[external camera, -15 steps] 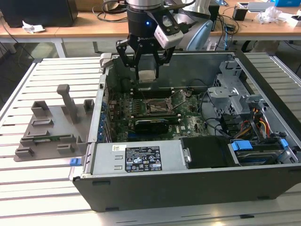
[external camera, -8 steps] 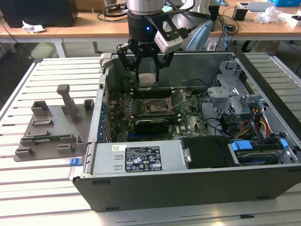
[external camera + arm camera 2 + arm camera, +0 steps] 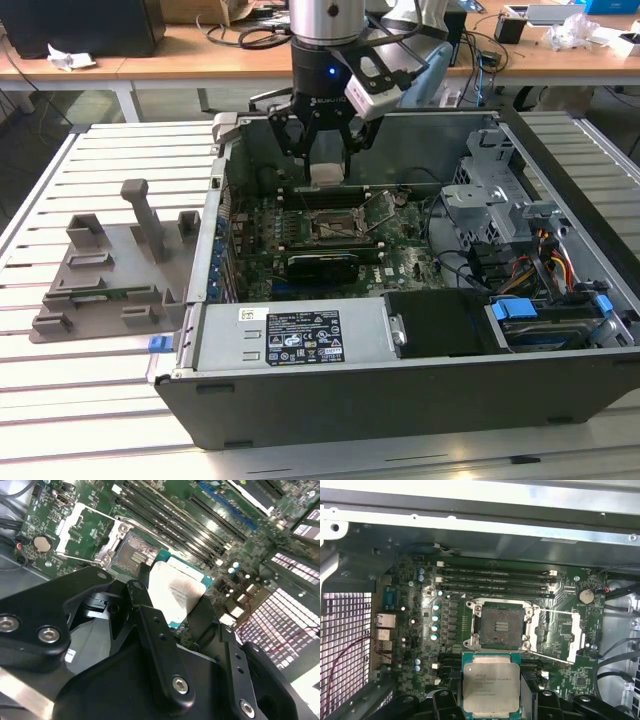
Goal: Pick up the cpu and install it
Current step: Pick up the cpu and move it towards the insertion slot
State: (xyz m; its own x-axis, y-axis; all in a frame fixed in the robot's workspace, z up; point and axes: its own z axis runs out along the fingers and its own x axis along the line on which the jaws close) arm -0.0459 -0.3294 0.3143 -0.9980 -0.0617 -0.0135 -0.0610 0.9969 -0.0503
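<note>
The slatted desk carries an open computer case lying on its side. A grey fixture plate sits just beside it, toward the exterior view's left. Inside the case the green motherboard faces up, and the arm reaches down over it.

On the board the socket stands open. Its metal frame is swung aside and its bed of contacts is bare. The jaws are clenched on the cpu, one on each of two opposite edges. They hold it silver side up above the board, just beside the socket and not yet in it.

To my eye the danger lies in the seating. If the chip comes down shifted or off-square, a corner could land on those contacts and bend them. The hold is only on thin edges, so a slip could tilt or drop it. The open frame is also close enough to snag a jaw.
</note>
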